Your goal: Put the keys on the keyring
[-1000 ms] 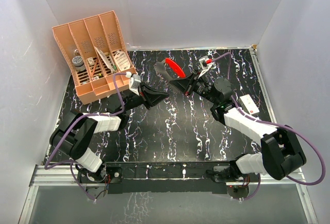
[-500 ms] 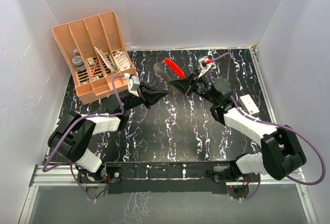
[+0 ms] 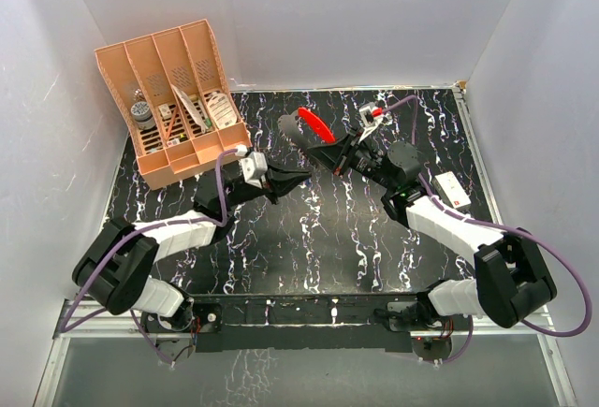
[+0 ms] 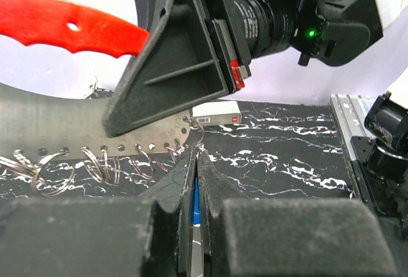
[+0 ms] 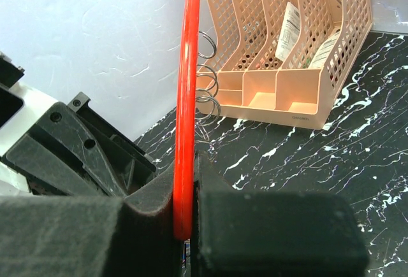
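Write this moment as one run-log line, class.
left gripper: shut on key | right gripper: shut on keyring | key: aimed at keyring's silver side | threading: cannot tell

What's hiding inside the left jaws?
A thin sliver of the key, blue then silver, pinched between the shut jaws. The black pads cover the rest.

Your top view looks down from above and behind the arm bases, far enough back to take in the whole marbled worktop [image 3: 318, 239] and the white walls around it. Your left wrist view sits low behind the left pincer [image 4: 195, 156], facing the right arm at very close range. Your right wrist view looks along the right pincer [image 5: 185, 175] toward the peach file rack [image 5: 255, 99] at the far left. All three share the red keyring [image 5: 187, 67]; each wrist view catches the opposite pincer.
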Robot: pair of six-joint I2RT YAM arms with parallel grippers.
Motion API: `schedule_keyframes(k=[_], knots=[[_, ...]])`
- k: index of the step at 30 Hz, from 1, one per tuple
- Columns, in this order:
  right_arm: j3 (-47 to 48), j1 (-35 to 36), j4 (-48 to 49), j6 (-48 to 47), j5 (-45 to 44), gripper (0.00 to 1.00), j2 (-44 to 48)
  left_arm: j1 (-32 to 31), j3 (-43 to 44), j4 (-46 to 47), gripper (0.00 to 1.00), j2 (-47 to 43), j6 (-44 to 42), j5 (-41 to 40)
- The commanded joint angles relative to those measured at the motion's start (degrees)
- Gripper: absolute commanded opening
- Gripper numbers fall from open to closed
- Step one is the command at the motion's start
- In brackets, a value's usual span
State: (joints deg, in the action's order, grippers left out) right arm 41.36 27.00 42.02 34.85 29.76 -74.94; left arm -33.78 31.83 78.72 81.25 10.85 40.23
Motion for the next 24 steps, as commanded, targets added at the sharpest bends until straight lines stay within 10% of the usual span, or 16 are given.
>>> schedule_keyframes(k=[1, 24], knots=[[2.96, 0.41, 1.99, -0.30, -0.14, 0.00, 2.72, -1.14, 0.50, -4.04, 0.00, -2.61, -7.96, -0.54], [5.97, 0.87, -3.66, -0.69, 0.19, 0.00, 2.74, -3.12, -1.48, -7.68, 0.00, -5.78, -21.02, -11.01]])
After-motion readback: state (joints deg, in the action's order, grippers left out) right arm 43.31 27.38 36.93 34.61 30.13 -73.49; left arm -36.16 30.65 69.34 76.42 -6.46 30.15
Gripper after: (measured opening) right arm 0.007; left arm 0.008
